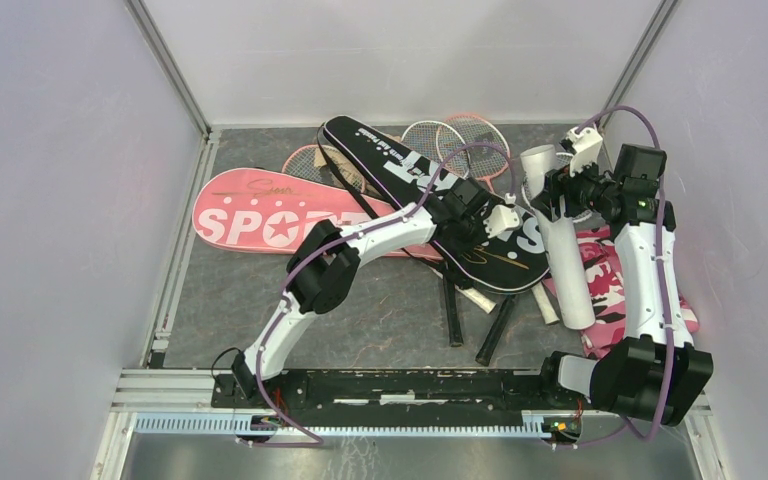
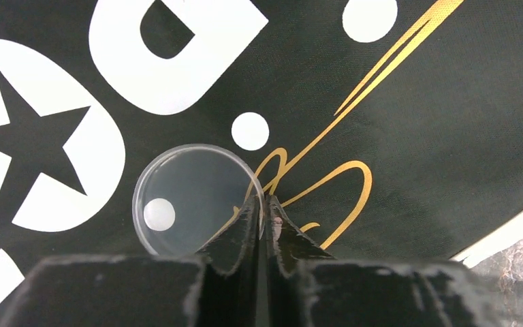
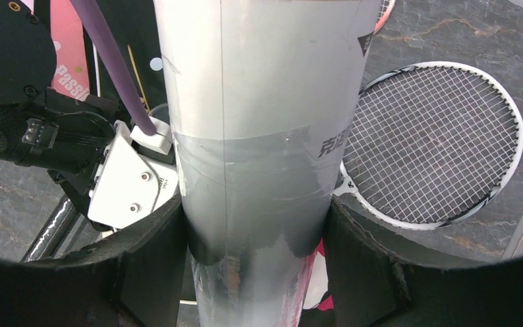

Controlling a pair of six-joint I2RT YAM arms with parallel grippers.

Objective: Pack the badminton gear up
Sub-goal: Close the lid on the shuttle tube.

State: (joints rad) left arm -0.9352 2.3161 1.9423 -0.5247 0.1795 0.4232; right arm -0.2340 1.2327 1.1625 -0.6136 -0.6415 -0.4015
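Two racket covers printed "SPORT" take up most of the worktop (image 1: 380,320). The pink cover (image 1: 260,215) lies toward the far left corner. The black cover (image 1: 400,170) runs diagonally from the far edge to the middle. The long white tube (image 1: 570,270) stands tilted near the right edge over the pink camouflage cloth (image 1: 610,290), open mouth uppermost. The right tool (image 3: 252,231) is clamped on its wall, one finger on either side. Thin-framed rackets (image 1: 460,140) fan out along the far edge, partly under the black cover. Smallest is a clear round cap (image 2: 191,197) lying flat on the black cover. The left tool (image 2: 265,204) has its fingers nearly together on the cap's near rim, apparently pinching it.

Step in hand, by judgement: fetching the cap to close the tube. The rim is thin and slick, so the pinch should be firm before the lift, and the lift straight up. The tube should be held steady, with the cap brought square to the mouth — a tilted cap will likely jam or slip. What is inside the tube cannot be seen.
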